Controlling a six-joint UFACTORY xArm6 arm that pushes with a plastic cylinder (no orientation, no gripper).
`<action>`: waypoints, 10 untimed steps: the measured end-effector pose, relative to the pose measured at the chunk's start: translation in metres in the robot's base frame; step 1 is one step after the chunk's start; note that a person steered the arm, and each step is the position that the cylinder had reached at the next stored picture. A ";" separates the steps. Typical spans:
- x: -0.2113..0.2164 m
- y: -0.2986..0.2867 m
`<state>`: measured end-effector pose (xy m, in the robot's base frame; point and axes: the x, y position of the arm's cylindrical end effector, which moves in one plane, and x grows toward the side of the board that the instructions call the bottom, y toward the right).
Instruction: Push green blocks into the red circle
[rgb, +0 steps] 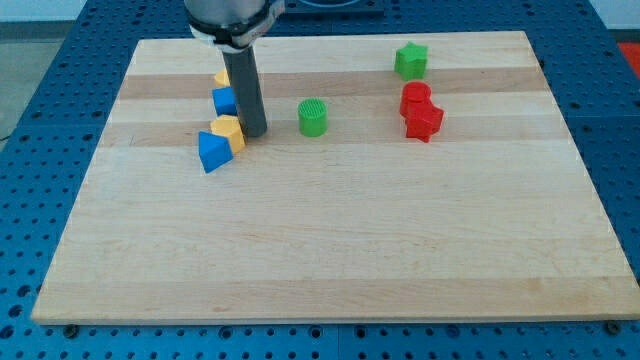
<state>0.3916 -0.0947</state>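
While the tip rests left of the green cylinder, no hand exists to clench; block looks light, rigid, likely slides easily on worktop.

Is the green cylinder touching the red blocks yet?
No. The green cylinder stands apart from the red blocks, bare board between; my tip is at its left.

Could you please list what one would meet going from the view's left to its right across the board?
Blue block → my tip → green cylinder → green star; the yellow, other blue and red blocks overlap, so I omit them.
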 end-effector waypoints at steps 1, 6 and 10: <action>0.000 0.043; -0.027 0.090; -0.075 0.077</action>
<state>0.3166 -0.0182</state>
